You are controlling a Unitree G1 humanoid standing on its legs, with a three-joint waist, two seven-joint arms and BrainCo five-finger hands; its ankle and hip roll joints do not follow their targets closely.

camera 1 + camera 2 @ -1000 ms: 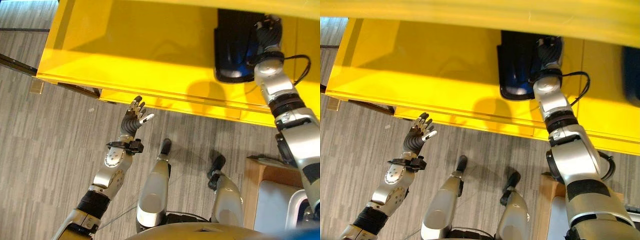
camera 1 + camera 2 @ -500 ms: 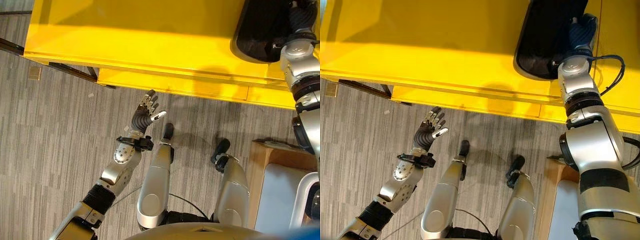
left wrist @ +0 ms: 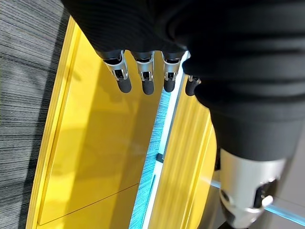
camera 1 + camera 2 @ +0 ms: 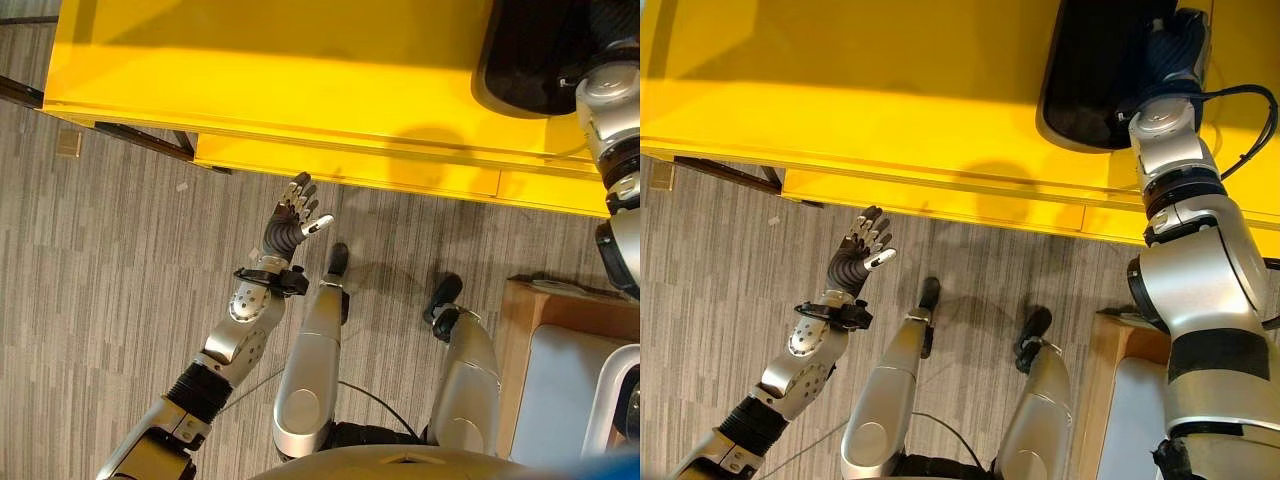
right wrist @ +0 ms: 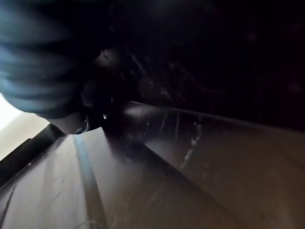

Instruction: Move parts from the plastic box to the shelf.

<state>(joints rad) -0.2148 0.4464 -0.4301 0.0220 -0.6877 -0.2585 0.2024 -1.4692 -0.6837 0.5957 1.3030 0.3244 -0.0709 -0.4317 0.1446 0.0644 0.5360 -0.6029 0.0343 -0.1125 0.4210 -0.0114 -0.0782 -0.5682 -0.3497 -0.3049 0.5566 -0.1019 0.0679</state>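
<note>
Hovering open, left hand (image 4: pixel 291 214) sits just below yellow shelf (image 4: pixel 300 90) edge.

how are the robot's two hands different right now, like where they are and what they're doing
The left hand hangs over the grey floor, just short of the yellow shelf; the right hand reaches over the shelf, at the black part lying there. The left hand's fingers are spread straight and hold nothing; the right hand's fingers are hidden against the black part, so its grip cannot be told. Both wear dark ribbed covers.
</note>
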